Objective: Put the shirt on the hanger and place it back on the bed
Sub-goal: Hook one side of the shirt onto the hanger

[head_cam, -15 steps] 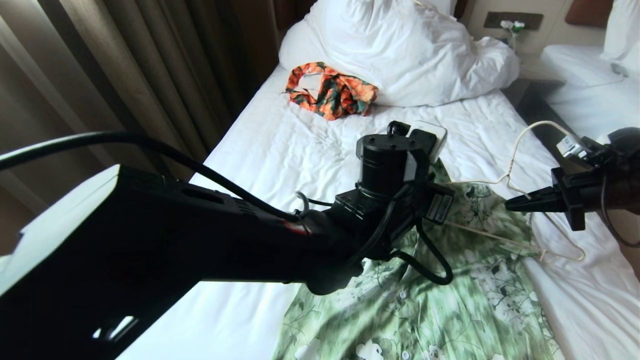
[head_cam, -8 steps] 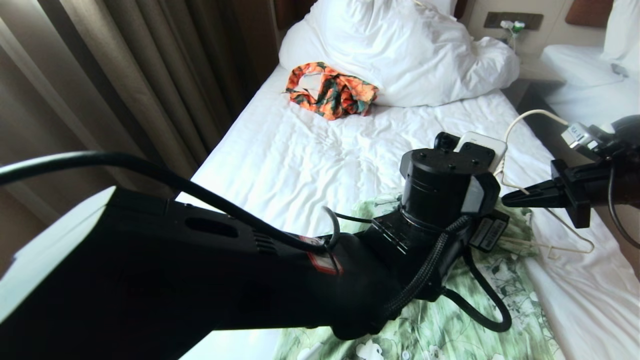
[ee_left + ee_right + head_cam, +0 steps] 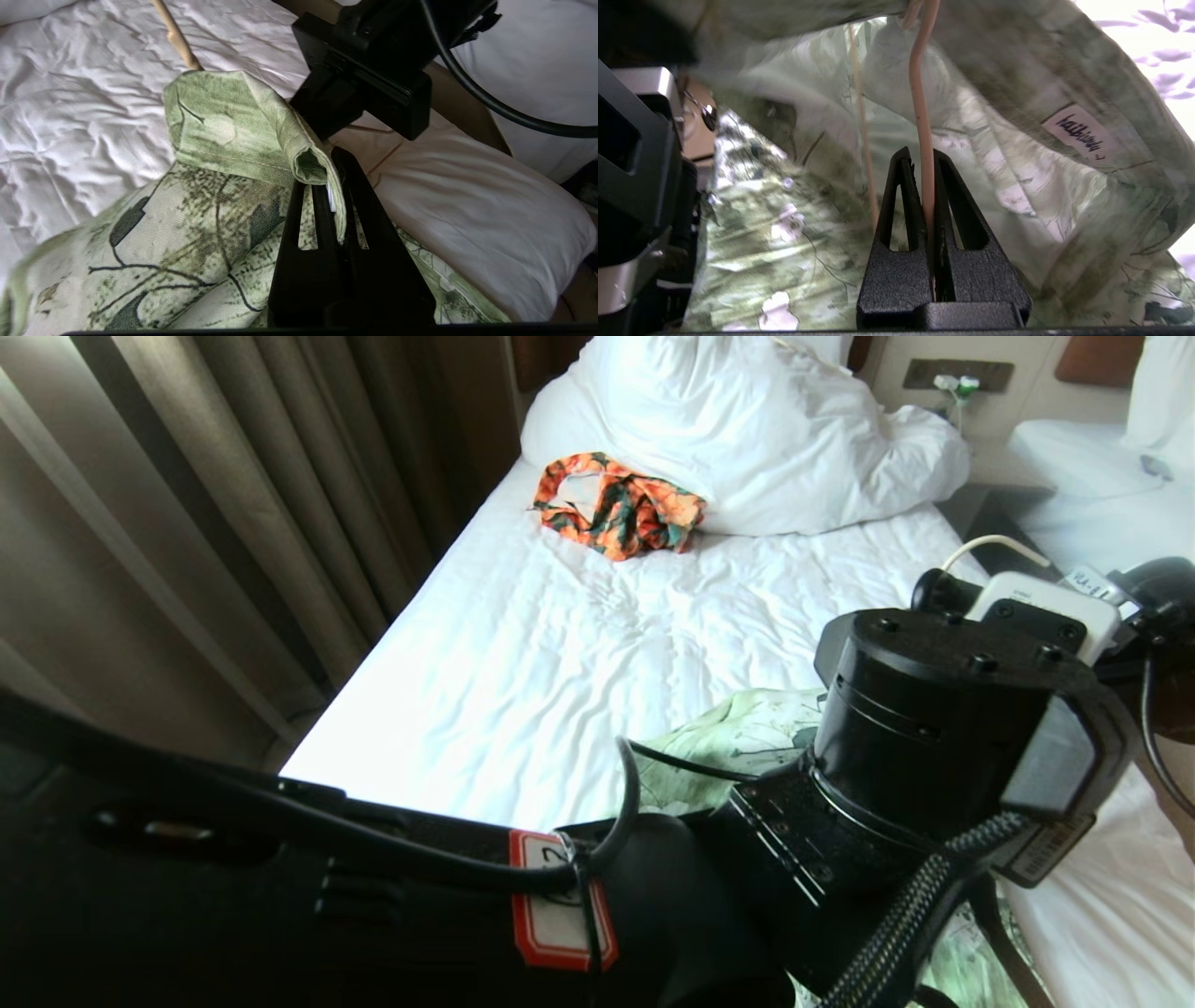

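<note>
Left arm has swung further right and nearer the head camera since a second ago; it now hides most of the shirt [image 3: 738, 737] and the right gripper, both plainly in sight earlier. Left gripper [image 3: 334, 196] clamped on a folded edge of the shirt, lifting it off the bed [image 3: 579, 635]. Right gripper [image 3: 924, 186] pinched on the thin cream hanger [image 3: 920, 107], whose wire runs up under the cloth beside the neck label [image 3: 1080, 135]. Hanger hook [image 3: 994, 546] only just peeks past the left wrist. Orange garment [image 3: 621, 504] unmoved near the duvet [image 3: 747, 420].
</note>
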Available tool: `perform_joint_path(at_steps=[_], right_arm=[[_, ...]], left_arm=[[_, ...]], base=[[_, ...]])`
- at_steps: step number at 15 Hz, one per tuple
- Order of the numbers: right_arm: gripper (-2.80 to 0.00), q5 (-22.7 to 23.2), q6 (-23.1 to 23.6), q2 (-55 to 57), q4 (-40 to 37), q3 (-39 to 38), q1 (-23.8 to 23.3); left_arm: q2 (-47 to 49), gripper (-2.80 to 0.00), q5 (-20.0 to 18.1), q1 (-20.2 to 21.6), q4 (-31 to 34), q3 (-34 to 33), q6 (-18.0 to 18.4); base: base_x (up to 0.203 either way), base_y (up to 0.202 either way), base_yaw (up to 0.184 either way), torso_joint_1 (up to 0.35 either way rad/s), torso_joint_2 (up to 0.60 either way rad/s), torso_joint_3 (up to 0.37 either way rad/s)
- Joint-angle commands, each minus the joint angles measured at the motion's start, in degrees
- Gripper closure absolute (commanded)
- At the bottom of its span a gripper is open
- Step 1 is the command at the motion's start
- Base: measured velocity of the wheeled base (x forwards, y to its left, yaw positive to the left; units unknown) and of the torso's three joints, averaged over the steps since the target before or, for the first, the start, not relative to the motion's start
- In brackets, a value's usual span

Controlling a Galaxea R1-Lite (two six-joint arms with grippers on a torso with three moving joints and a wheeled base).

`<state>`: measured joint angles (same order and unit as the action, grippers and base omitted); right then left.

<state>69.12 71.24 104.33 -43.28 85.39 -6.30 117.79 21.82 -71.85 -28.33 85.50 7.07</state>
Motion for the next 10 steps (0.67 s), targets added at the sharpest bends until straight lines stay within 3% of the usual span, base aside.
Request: perform_joint_path(at_steps=[1,10], right_arm=[[0.0,1.4,0.6,0.0,-0.2,-1.4,0.4],[0.0,7.4,1.9,1.5,10.7,-13.2,1.3]], left_arm=[[0.0,0.0,0.1,-1.2,-0.2,-0.9,0.0],[1.3,0.0,0.0,1.7,-0.7,-0.7,2.2]], base=[[0.0,0.0,0.0,0.0,0.0,0.0],[0.0,0.0,0.0,0.0,0.0,0.0]])
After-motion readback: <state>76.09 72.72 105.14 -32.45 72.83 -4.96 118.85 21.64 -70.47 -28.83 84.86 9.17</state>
